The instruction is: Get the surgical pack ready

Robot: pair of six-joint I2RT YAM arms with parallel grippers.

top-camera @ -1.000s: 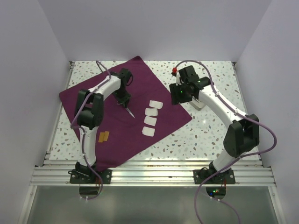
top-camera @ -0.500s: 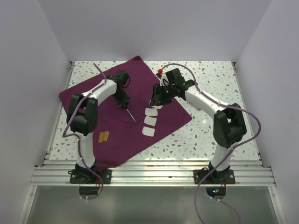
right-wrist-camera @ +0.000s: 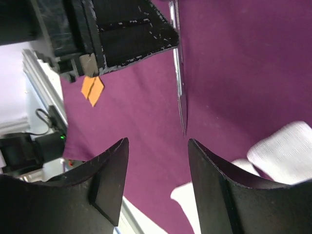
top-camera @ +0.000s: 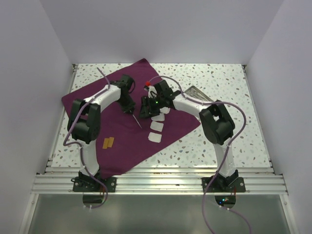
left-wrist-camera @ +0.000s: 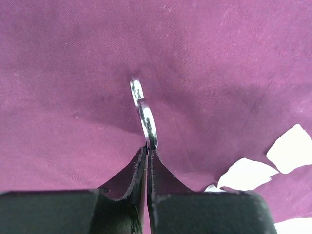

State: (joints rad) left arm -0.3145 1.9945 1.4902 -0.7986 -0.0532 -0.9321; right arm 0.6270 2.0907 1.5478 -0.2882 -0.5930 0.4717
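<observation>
The cloth (left-wrist-camera: 219, 58) is matt woven fabric, the instrument (left-wrist-camera: 147, 124) glossy metal.

Left arm (top-camera: 105, 95) and right arm (top-camera: 190, 103): white shells, black joints, looping purple cables (top-camera: 205, 207), scuffed black jaws

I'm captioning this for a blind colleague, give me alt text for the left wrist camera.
The left gripper is shut on the ring handles of a metal tool, with purple cloth behind. At lower right lie white pads.

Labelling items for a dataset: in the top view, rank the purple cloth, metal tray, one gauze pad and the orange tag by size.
1. Purple cloth.
2. Metal tray, partly hidden.
3. Gauze pad and orange tag: too alike to rank.
</observation>
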